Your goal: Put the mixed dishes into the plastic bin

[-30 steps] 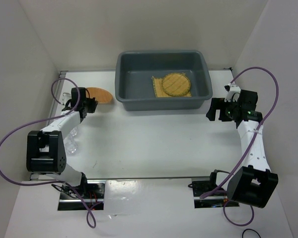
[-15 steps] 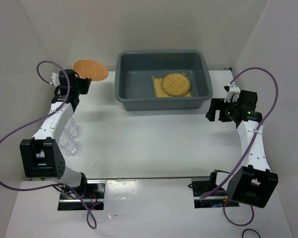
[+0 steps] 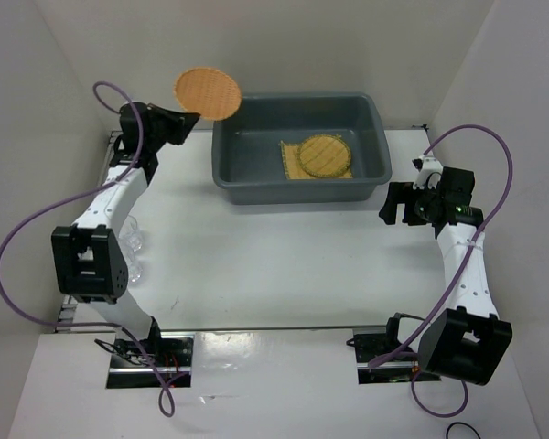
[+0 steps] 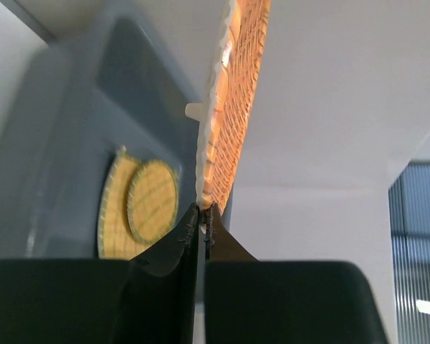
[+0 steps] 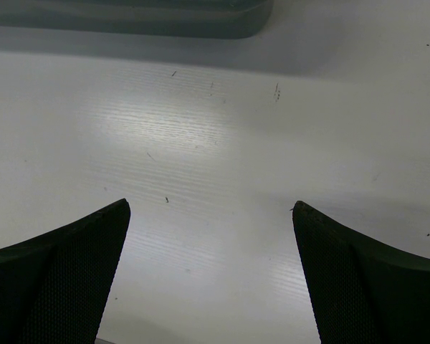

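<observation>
Evidently the left gripper (image 4: 203, 215) pinches the orange-brown disc (image 4: 233, 107) by its rim, edge-on beyond the fingertips, likely to clear the plastic bin (image 3: 297, 193) wall ahead; the right gripper (image 5: 209, 208) waits, spread and empty.

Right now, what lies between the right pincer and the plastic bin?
Only bare white table separates the right pincer from the plastic bin; the right wrist view shows it.
</observation>
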Motion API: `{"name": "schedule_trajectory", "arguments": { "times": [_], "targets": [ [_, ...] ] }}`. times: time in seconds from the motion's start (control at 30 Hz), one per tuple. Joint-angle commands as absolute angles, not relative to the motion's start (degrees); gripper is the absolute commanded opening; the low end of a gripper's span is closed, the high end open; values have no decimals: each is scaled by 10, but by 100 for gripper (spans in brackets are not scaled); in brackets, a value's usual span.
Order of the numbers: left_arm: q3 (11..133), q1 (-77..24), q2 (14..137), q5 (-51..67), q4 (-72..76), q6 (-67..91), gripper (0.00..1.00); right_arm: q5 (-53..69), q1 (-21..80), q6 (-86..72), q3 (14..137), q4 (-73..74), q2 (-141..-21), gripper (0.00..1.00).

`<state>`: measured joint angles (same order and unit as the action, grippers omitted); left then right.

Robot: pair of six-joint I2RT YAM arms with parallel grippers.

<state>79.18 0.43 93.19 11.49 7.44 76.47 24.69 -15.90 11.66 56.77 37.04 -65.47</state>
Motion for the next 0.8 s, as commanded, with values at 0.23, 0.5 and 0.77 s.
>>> {"name": "schedule_trajectory", "arguments": {
  "times": [0.23,0.5,0.77],
  "targets": [
    [893,-93,1051,227,183,784,0,253,-157,122,561,357,-634,98],
    [968,-154,1158,232,176,802,0,248,-157,122,561,357,-634,98],
    [1083,-183,1271,257,134,802,0,248,-157,122,561,357,-639,98]
  ]
}}
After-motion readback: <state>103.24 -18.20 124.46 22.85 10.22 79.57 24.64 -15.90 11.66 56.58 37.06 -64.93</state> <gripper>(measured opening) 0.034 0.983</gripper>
